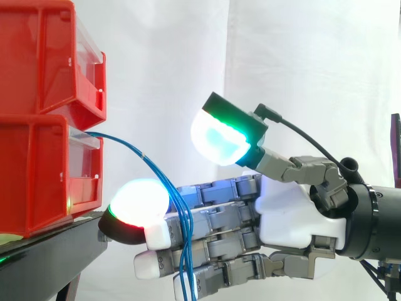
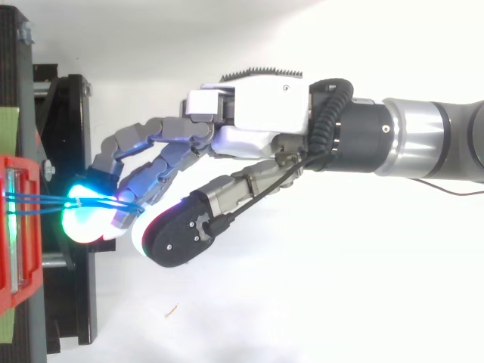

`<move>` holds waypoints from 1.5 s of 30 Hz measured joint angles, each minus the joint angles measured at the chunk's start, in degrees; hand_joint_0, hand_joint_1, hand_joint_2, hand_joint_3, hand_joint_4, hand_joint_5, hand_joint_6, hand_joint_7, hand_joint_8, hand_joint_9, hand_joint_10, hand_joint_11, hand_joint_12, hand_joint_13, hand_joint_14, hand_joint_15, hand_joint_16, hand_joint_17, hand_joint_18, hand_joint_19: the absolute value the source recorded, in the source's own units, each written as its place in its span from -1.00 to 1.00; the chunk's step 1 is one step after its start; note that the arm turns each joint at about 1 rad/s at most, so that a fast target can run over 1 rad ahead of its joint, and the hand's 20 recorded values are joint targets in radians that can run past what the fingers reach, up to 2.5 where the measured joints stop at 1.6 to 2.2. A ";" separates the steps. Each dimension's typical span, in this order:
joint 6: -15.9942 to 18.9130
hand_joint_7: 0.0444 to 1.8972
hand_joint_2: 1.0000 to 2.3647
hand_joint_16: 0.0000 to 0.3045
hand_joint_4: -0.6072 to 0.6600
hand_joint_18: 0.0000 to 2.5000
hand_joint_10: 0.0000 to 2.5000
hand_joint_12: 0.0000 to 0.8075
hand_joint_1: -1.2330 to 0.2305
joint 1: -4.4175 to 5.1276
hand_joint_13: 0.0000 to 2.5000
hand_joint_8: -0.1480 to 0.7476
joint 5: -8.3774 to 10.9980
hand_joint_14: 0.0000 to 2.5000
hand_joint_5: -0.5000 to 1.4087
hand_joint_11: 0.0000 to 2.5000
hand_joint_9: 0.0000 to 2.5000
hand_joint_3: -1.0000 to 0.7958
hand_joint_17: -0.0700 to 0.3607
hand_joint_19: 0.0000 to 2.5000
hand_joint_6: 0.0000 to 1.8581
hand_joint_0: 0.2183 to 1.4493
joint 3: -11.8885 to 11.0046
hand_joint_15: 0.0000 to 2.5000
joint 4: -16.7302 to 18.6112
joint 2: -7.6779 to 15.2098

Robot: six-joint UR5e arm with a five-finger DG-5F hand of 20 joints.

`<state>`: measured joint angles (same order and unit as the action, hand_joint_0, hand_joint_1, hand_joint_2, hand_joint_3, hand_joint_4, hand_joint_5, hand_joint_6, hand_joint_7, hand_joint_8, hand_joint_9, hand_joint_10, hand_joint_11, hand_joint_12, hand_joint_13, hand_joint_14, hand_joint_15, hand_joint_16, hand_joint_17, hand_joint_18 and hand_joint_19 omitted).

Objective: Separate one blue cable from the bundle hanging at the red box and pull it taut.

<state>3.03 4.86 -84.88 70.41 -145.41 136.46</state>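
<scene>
The bins point(image 1: 44, 75) on the left are showing plain red. The cables point(image 1: 182, 232) are showing plain blue. The hand point(image 1: 288, 216) is showing white and grey; one pad point(image 1: 139, 199) is glowing white edged red, the thumb pad point(image 1: 216, 141) cyan-white edged green. The stand point(image 1: 50, 248) is showing black, the curtain point(image 1: 313, 63) white.

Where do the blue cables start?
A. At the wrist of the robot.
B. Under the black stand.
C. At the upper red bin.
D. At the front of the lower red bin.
D: in the side view the blue cables leave the top of the front of the lower red bin, arc downward and hang in front of the straight fingers of the hand.
</scene>
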 measured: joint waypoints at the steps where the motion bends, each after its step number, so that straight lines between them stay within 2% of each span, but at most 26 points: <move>1: 0.11 -0.08 -1.00 -0.78 0.46 -0.44 -0.99 -0.20 -0.11 0.00 -0.51 0.09 -0.01 -0.99 -0.65 -0.71 -0.39 -0.44 -0.32 -0.68 -0.46 -0.41 -0.08 -0.75 0.08 -0.01; 17: 0.12 -0.07 -1.00 -0.78 0.45 -0.42 -0.99 -0.22 -0.14 0.25 -0.49 0.09 -0.35 -0.99 -0.64 -0.71 -0.38 -0.43 -0.33 -0.68 -0.46 -0.38 -0.66 -0.74 0.37 0.02; 23: 0.06 0.02 -0.99 -0.78 0.43 -0.40 -0.99 -0.22 -0.13 0.39 -0.46 0.09 -0.37 -0.99 -0.63 -0.69 -0.35 -0.35 -0.33 -0.66 -0.46 -0.36 -0.67 -0.72 0.18 0.03; 36: -0.23 0.01 -1.00 -0.77 0.45 -0.38 -0.99 -0.20 -0.07 0.48 -0.44 0.10 -0.37 -0.99 -0.63 -0.68 -0.34 -0.42 -0.32 -0.66 -0.46 -0.40 -0.64 -0.71 0.16 0.12; 45: 0.45 0.00 -1.00 -0.77 0.45 -0.38 -0.99 -0.20 -0.02 -0.28 -0.44 0.10 -1.04 -0.99 -0.63 -0.68 -0.33 -0.43 -0.32 -0.65 -0.46 -0.41 -0.89 -0.71 0.38 0.61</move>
<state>3.48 4.57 -85.92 69.52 -145.03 137.08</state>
